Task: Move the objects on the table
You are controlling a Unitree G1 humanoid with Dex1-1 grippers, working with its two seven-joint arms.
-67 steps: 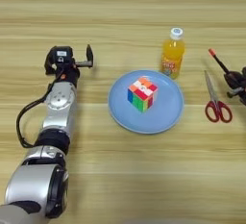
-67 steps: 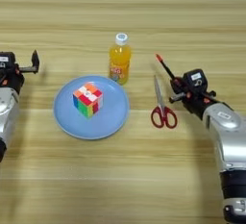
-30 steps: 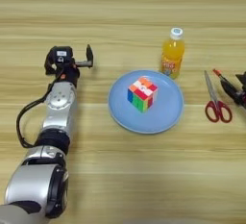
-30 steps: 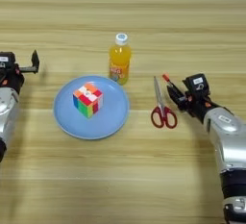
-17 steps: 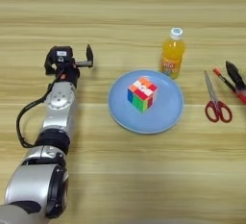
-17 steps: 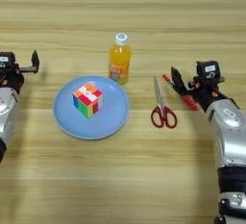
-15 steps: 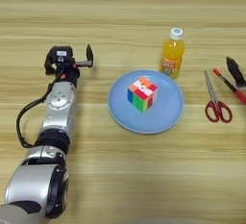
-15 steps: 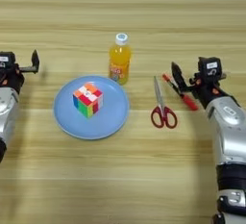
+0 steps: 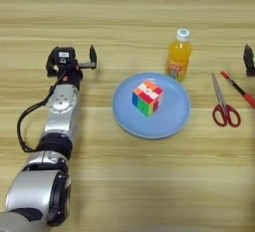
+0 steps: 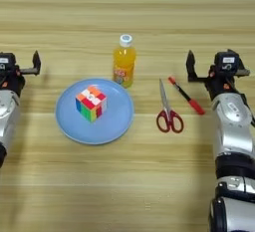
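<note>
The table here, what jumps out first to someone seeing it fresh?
Probably the multicoloured puzzle cube sitting on the blue plate mid-table, with the orange-juice bottle upright just behind the plate's rim. To the right lie the red-handled scissors and red pen, the right gripper open beside them.

Table [image 10: 149, 186]: plate [image 10: 112, 126], bottle [image 10: 123, 61], scissors [image 10: 167, 109], pen [image 10: 187, 96]

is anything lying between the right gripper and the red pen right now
Nothing visible does. The right gripper sits open just right of the red pen, with only bare table between them. The scissors lie on the pen's far, left side.
</note>
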